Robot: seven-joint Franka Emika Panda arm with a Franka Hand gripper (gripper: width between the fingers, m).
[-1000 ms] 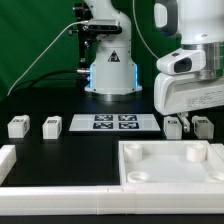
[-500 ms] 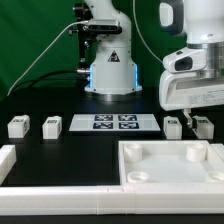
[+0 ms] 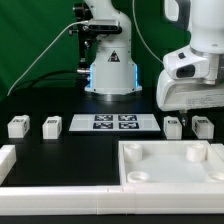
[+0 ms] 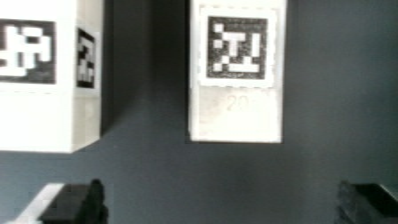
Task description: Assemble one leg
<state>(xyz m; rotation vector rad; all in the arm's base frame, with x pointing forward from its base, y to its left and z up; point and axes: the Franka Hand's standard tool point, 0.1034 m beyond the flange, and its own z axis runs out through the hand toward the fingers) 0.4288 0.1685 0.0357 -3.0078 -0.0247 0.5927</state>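
The end effector (image 4: 221,205) hangs wide open over the tabletop (image 3: 90,150), gripping nothing. Beneath it sits the leg (image 4: 237,75), clear of both fingers. A second leg (image 4: 45,90) is beside it, both just off the marker board (image 3: 115,122) on the exterior view's right.

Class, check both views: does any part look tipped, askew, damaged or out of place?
Nothing stands out. The legs sit squarely in one row, two each side of the marker board; the tray-like part lies flat; the open gripper holds nothing.
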